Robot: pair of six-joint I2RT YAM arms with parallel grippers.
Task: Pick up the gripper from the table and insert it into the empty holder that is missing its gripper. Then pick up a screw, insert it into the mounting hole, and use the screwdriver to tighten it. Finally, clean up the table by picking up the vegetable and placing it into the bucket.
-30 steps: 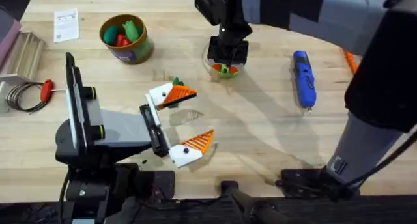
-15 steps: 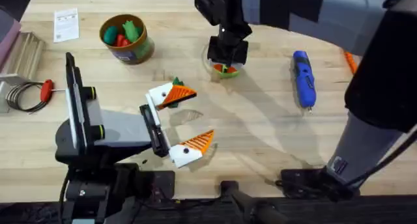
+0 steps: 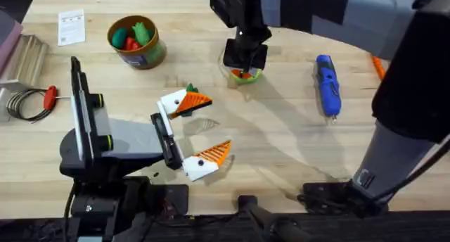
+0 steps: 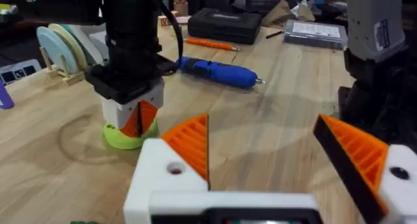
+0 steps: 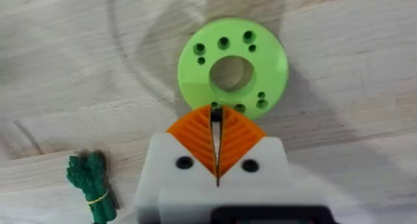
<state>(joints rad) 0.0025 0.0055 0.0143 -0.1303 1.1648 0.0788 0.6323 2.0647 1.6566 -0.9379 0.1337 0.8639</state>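
Observation:
My right gripper [image 3: 245, 66] hangs over the lime-green disc [image 3: 243, 75], which has several small holes [image 5: 231, 71]. Its orange pads are shut on a small dark screw [image 5: 215, 113] at the disc's rim. The left gripper [image 3: 211, 126] rests open and empty above mid-table. A dark green vegetable [image 3: 190, 88] lies just beyond its far finger and also shows beside the right wrist [image 5: 91, 185]. At the back left stands the bucket [image 3: 151, 53] with green and red toy foods inside. The blue screwdriver [image 3: 328, 84] lies to the right. A wooden holder [image 4: 62, 51] with round pale-blue and cream plates stands far behind. The loose gripper piece is out of view.
A paper card [image 3: 71, 25] lies at the back left. A red-handled tool with a wire coil [image 3: 42, 100] and a metal part [image 3: 24, 55] sit at the left edge. An orange pen [image 4: 208, 43] and a black case [image 4: 225, 23] lie past the screwdriver.
The right gripper has risen slightly over the green disc. The left arm has not moved.

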